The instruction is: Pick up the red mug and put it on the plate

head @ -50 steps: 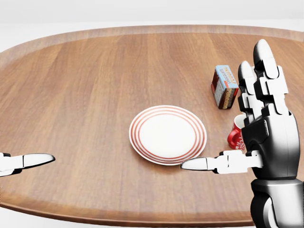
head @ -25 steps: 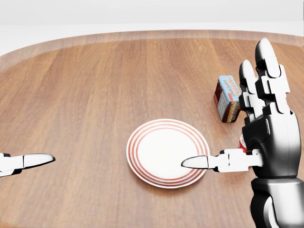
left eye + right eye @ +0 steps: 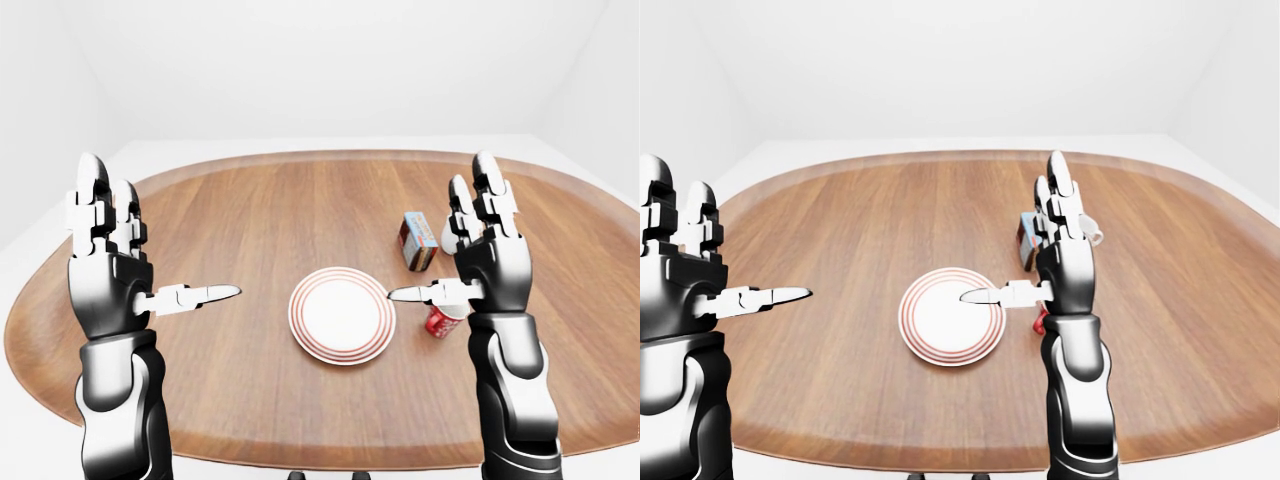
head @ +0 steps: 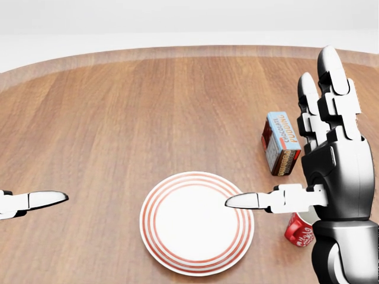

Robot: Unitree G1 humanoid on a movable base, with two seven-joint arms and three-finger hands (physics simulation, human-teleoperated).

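The red mug point(image 4: 300, 232) with white print stands on the table just right of the plate, partly hidden behind my right wrist. The white plate point(image 4: 189, 228) with red rings lies near the bottom middle of the head view and holds nothing. My right hand point(image 3: 450, 262) is raised above the mug, open, fingers pointing up and thumb point(image 4: 249, 201) reaching left over the plate's right rim. At the left of the left-eye view my left hand point(image 3: 165, 245) is also raised and open, well away from the plate. Neither hand touches anything.
A blue and brown pudding box point(image 4: 281, 142) stands on the table above the mug, close behind my right fingers. The oval wooden table point(image 3: 250, 200) is wide, and its near edge runs along the bottom of the eye views.
The whole head view has shifted: plate, box and mug slid down the picture as the camera moved. More of the mug shows now. Both hands keep the same open pose.
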